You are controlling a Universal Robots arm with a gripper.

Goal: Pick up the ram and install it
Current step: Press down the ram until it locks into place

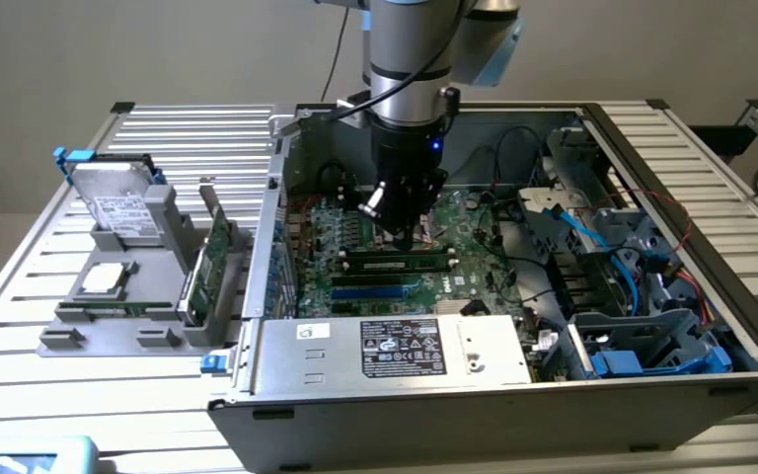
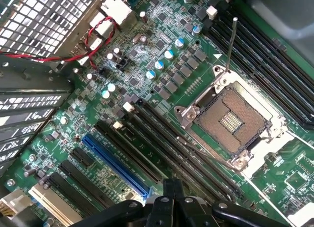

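Note:
The ram (image 1: 399, 264) is a narrow green stick with dark chips. It stands lengthwise in a black slot on the motherboard (image 1: 478, 222), inside the open computer case (image 1: 393, 346). My gripper (image 1: 403, 240) hangs straight over the stick's middle, with its tips just above the top edge. Whether they touch it I cannot tell. In the wrist view the black fingers (image 2: 164, 207) meet at the gripper (image 2: 171, 186), shut with nothing between them. They hover over the long dark slots (image 2: 162, 148) beside the bare CPU socket (image 2: 228, 116).
A blue slot (image 1: 379, 289) lies just in front of the ram. Cables and blue drive brackets (image 1: 643, 346) fill the case toward the exterior view's right. Outside the case, on that view's left, a grey fixture (image 1: 115, 331) holds a hard drive (image 1: 122, 207), a chip (image 1: 103, 278) and an upright green card (image 1: 210, 255).

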